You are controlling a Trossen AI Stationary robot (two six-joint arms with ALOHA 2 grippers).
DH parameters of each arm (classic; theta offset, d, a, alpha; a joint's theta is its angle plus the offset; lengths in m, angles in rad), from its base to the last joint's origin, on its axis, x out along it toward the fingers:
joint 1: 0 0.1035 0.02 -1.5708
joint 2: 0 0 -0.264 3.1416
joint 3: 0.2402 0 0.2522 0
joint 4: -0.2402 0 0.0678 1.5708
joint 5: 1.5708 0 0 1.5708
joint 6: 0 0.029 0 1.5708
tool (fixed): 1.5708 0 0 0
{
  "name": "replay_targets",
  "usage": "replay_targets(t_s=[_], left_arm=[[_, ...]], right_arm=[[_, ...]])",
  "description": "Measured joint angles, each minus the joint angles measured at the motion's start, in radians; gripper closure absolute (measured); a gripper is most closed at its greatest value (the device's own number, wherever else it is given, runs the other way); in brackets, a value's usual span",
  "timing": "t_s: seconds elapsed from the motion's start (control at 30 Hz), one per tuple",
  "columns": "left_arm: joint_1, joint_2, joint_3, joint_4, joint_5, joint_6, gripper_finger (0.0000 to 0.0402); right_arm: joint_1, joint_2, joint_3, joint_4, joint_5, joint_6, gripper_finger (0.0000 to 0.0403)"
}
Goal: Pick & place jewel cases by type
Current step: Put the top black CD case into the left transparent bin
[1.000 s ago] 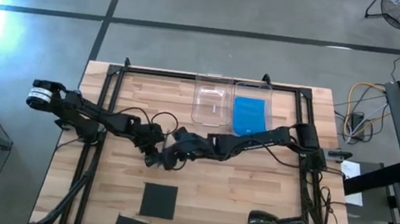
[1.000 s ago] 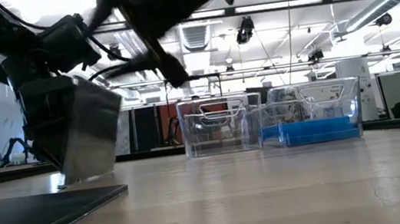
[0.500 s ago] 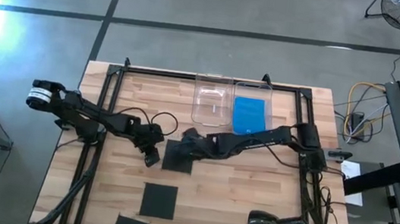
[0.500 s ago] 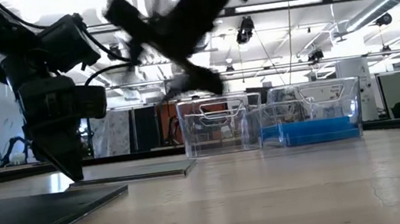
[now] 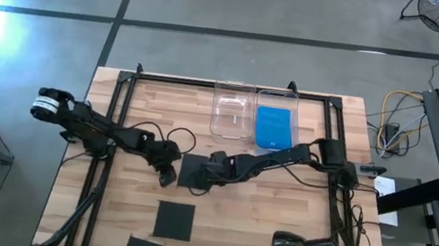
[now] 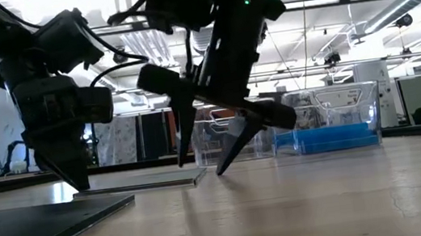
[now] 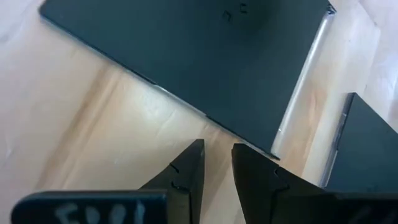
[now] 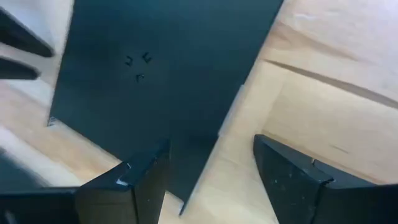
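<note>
Beneath the right gripper (image 5: 207, 172), fingers spread, empty | thin flat black plastic jewel case (image 5: 193, 171) lies on table, likely awaiting regrasp | left gripper (image 5: 167, 174) beside it, nearly closed, empty | clear bins (image 5: 232, 111) beyond.

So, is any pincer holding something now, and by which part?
Nothing is held. The black jewel case lies flat on the table. The right pincer is open over its edge; the left pincer, nearly shut, is beside it.
</note>
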Motion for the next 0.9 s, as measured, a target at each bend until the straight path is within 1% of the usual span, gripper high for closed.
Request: replay_targets(t_s=[0.1, 0.2, 0.3, 0.47, 0.6, 0.7, 0.87, 0.9], left_arm=[[-0.004, 0.000, 0.000, 0.007, 0.000, -0.002, 0.0335], [-0.004, 0.000, -0.001, 0.008, 0.000, 0.017, 0.0335], [-0.004, -0.001, -0.002, -0.003, 0.003, 0.040, 0.0335], [-0.006, -0.001, -0.002, -0.032, 0.009, 0.071, 0.0335], [-0.006, -0.001, -0.018, -0.050, 0.010, 0.084, 0.0336], [-0.006, -0.001, -0.039, -0.034, 0.008, 0.084, 0.0336], [-0.006, -0.001, -0.066, 0.047, 0.002, 0.043, 0.0336], [-0.006, -0.001, -0.066, 0.070, 0.002, 0.033, 0.0336]], right_arm=[[0.003, 0.010, -0.002, 0.026, 0.004, -0.003, 0.0179], [0.000, 0.021, -0.003, 0.134, -0.028, -0.006, 0.0179], [-0.007, 0.024, -0.006, 0.184, -0.047, -0.013, 0.0179], [-0.016, 0.004, -0.008, 0.196, -0.064, -0.047, 0.0179], [-0.016, -0.054, -0.008, 0.211, -0.045, -0.091, 0.0179], [-0.016, -0.092, 0.000, 0.283, -0.018, -0.091, 0.0179], [-0.016, -0.066, -0.004, 0.470, -0.022, -0.157, 0.0179], [-0.015, -0.064, -0.001, 0.483, -0.023, -0.163, 0.0179]])
